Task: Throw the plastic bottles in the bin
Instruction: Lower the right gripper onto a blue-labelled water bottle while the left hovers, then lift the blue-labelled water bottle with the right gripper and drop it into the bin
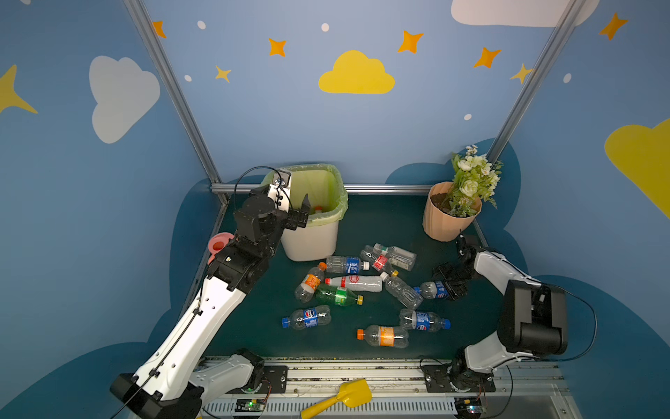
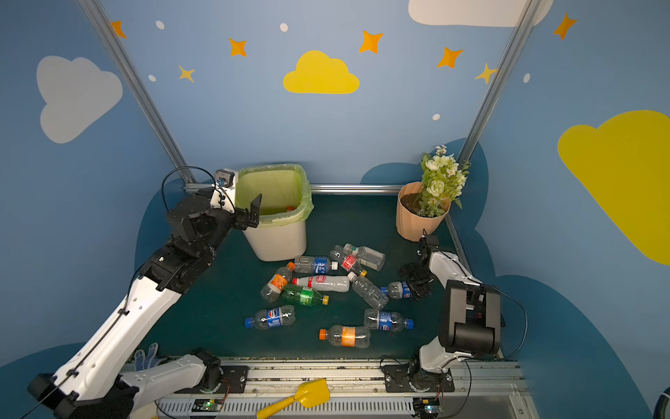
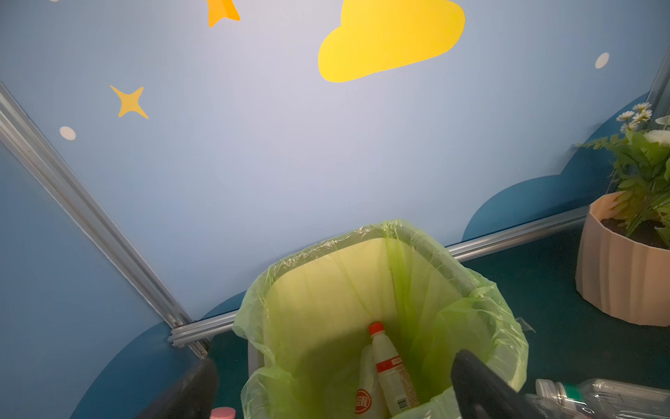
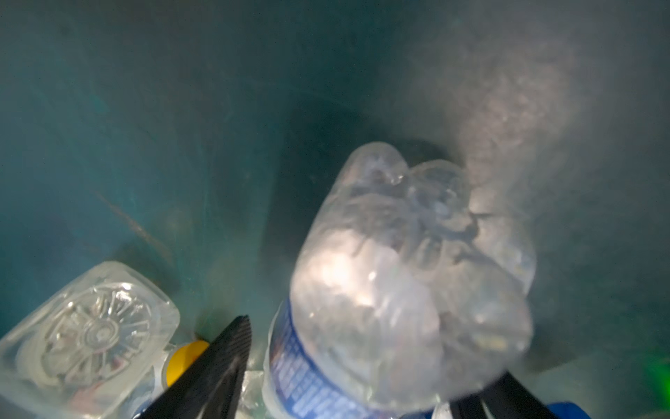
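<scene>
The white bin [image 1: 311, 246] [image 2: 279, 243] with a yellow-green liner stands at the back left. Two white red-capped bottles [image 3: 393, 373] lie inside it. My left gripper [image 1: 304, 212] [image 3: 335, 391] hangs open and empty over the bin's near rim [image 3: 398, 232]. Several plastic bottles [image 1: 357, 283] lie scattered on the green mat, among them a green one [image 1: 339, 295]. My right gripper [image 1: 451, 286] [image 4: 369, 362] is down at the mat and straddles a clear blue-labelled bottle [image 1: 433, 290] [image 4: 398, 272]. One finger [image 4: 217, 362] stands a sliver off the label; the other seems to touch.
A ribbed peach flowerpot [image 1: 447, 221] with flowers stands at the back right, just behind the right arm. A pink watering can [image 1: 219, 245] sits behind the left arm. A yellow scoop [image 1: 344, 395] lies on the front rail. Blue walls close three sides.
</scene>
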Available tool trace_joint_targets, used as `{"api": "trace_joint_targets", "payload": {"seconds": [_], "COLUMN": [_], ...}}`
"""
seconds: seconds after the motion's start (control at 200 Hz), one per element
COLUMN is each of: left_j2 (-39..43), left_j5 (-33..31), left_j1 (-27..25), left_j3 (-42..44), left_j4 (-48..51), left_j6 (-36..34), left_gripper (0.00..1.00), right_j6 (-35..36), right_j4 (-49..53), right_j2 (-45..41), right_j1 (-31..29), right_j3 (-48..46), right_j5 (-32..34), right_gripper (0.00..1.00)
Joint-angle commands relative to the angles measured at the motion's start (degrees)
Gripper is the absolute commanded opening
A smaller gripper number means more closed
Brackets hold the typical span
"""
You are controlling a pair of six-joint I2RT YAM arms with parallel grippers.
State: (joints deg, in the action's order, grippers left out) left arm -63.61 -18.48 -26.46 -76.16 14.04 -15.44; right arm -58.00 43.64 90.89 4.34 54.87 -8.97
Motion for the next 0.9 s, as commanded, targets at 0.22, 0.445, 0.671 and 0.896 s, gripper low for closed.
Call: {"api": "trace_joint_targets", "payload": {"seconds": [0.22, 0.445, 0.671, 0.896], "left_j2": [0.2, -0.2, -2.1, -7.9], "left_j5": [-2.8, -4.0, -9.0, -9.6], "left_j1": [1.1, 2.5, 3.3, 6.5], "left_j3": [-1.6, -2.5, -3.0, -7.8], "left_j4": [0.4, -1.9, -5.6, -3.0], "left_j6": [-1.2, 3.8, 7.1, 17.8], "left_gripper": [1.00, 1.00, 1.00, 1.00], "right_j6": [1.0, 3.2, 9.1, 12.7], "right_j4": [0.5, 1.1, -1.3, -16.6], "right_j2": [4.6, 2.9, -1.7, -8.4], "right_j1": [-0.7, -0.8, -0.5, 0.5], "right_j3": [4.5, 7.7, 14.9, 18.2], "right_j5": [1.6, 3.3, 2.9, 0.4], "right_gripper": [0.61, 0.53, 0.53, 0.53]}}
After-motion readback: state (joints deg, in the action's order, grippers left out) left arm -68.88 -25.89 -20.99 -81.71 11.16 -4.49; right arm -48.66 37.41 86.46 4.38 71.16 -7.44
